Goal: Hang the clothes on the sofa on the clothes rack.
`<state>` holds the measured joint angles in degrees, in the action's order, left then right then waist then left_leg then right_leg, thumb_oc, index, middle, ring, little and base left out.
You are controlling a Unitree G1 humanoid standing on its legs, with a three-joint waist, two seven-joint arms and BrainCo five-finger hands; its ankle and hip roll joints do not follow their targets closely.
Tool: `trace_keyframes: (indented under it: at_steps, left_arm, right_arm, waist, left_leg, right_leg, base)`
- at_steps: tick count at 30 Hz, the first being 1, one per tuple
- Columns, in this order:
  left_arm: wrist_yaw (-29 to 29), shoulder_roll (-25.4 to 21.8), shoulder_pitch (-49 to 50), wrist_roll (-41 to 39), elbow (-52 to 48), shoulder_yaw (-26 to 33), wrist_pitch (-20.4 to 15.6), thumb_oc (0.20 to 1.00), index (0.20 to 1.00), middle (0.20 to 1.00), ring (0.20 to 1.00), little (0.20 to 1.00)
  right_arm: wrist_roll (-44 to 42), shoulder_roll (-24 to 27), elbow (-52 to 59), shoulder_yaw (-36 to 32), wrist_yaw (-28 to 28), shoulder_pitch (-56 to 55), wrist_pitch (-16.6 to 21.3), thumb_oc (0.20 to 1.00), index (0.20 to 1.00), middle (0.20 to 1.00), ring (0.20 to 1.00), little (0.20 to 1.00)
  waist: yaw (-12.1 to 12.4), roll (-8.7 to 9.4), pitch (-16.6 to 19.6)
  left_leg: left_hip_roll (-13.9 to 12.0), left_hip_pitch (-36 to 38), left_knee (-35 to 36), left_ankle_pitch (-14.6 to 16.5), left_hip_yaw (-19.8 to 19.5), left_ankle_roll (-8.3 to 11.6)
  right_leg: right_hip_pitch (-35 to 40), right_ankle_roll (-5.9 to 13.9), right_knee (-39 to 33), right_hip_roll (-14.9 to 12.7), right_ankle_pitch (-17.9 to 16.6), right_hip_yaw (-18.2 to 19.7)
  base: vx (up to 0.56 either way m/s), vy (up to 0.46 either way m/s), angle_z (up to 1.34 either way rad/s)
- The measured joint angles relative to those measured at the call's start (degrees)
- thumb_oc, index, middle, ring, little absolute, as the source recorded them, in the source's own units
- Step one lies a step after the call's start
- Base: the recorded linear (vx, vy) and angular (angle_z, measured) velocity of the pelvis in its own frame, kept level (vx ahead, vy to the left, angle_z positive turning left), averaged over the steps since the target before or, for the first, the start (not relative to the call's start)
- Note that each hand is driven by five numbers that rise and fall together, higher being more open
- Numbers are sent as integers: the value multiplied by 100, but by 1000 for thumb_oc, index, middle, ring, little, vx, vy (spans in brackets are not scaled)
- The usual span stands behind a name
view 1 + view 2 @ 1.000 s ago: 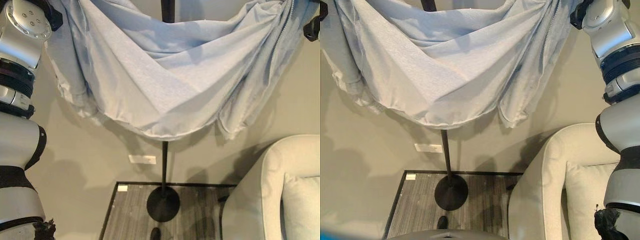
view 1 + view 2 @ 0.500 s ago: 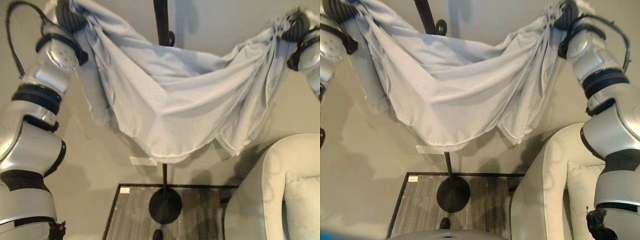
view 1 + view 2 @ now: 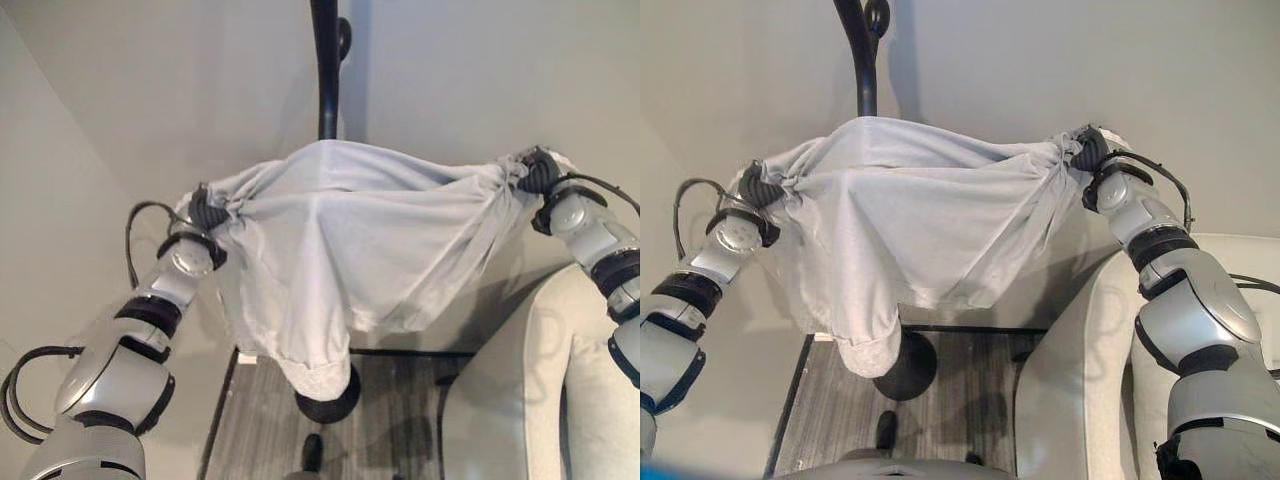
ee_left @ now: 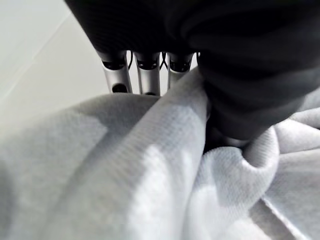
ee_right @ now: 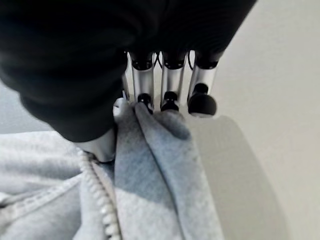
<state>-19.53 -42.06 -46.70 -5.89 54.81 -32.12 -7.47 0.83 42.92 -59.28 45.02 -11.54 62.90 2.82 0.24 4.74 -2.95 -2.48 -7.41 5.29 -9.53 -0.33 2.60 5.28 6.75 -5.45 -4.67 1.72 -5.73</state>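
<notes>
While stretched between both hands, pale grey garment (image 3: 350, 240) runs sideways, long axis left to right, middle draped against black rack pole (image 3: 327, 70), one bunched end hanging down over rack base (image 3: 325, 400). Left hand (image 3: 207, 208) curled tight on bunched cloth at garment's left end. Right hand (image 3: 1088, 150) curled on right end; zipper edge (image 5: 102, 200) shows beside its fingers (image 5: 170, 82). Garment seems to rest on pole, though contact is hard to judge. Light sofa (image 3: 1080, 370) at lower right, below right arm.
</notes>
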Motion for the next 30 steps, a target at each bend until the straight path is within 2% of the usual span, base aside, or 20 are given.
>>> trace_keyframes:
  at_steps: [8, 14, 15, 16, 17, 18, 19, 24, 30]
  left_arm:
    - [31, 163, 10, 3, -1, 162, -80, 200, 200, 200, 200, 200]
    - [-6, 660, 478, -27, -314, 657, -82, 200, 200, 200, 200, 200]
    - [-7, 793, 588, -32, -354, 660, -83, 200, 200, 200, 200, 200]
    - [-13, 847, 651, -53, -401, 666, -83, 200, 200, 200, 200, 200]
    - [-11, 893, 663, -57, -417, 663, -83, 388, 388, 388, 388, 388]
    - [-22, 923, 683, -68, -472, 683, -79, 768, 768, 768, 768, 768]
    - [-28, 964, 747, -68, -564, 736, -78, 1000, 1000, 1000, 1000, 1000]
    - [-31, 1111, 1213, -73, -916, 814, -74, 1000, 1000, 1000, 1000, 1000]
    - [-26, 1240, 1845, -74, -1470, 1255, -71, 1000, 1000, 1000, 1000, 1000]
  right_arm:
    - [157, -462, -128, -197, 26, -351, 31, 200, 200, 200, 200, 200]
    - [151, -999, 29, -554, 2, -775, -7, 200, 200, 200, 200, 200]
    - [139, -1191, 48, -610, 2, -835, -7, 457, 457, 457, 457, 457]
    - [132, -1299, 75, -705, -20, -884, -7, 893, 893, 893, 893, 893]
    - [129, -1375, 99, -722, -33, -920, 1, 1000, 1000, 1000, 1000, 1000]
    - [40, -1481, 156, -865, -48, -991, -2, 1000, 1000, 1000, 1000, 1000]
    - [-58, -1621, 294, -1065, -76, -1144, 5, 1000, 1000, 1000, 1000, 1000]
    - [-494, -2117, 825, -1370, -225, -1883, 43, 1000, 1000, 1000, 1000, 1000]
    - [-631, -2105, 1630, -1749, -294, -2630, 56, 1000, 1000, 1000, 1000, 1000]
  waist:
    - [82, -50, -114]
    - [168, -113, -219]
    - [177, -117, -279]
    - [181, -121, -296]
    - [189, -122, -322]
    - [207, -123, -350]
    - [214, -121, -354]
    - [213, -159, -380]
    - [154, -191, -444]
  left_leg:
    - [-10, -5, 0, -13, -23, 15]
    - [-12, -6, 0, -28, -46, -5]
    - [-17, -7, 0, -29, -51, -5]
    - [-15, -6, 0, -29, -50, -6]
    - [-13, -6, 0, -30, -53, -6]
    - [-14, -6, 0, -29, -53, -6]
    - [-11, -6, 2, -28, -52, -5]
    - [14, -3, 4, -28, -50, -7]
    - [40, 110, 37, 41, -28, 1]
  right_leg:
    - [9, -3, -4, 17, -2, -22]
    - [30, -4, -6, 31, -2, -69]
    - [33, -5, -8, 37, -3, -74]
    - [37, -5, -8, 34, -2, -74]
    - [37, -5, -9, 33, -2, -77]
    - [37, -5, -9, 33, -2, -77]
    - [38, -4, -9, 29, -1, -78]
    - [44, -3, -13, 4, 5, -87]
    - [155, -3, -15, -35, 6, -83]
  base:
    - [0, 0, 0]
    - [-4, 0, 3]
    - [0, 0, 0]
    - [0, 0, 0]
    - [0, 0, 0]
    - [0, 0, 0]
    - [0, 0, 0]
    - [0, 0, 0]
    - [13, 5, 0]
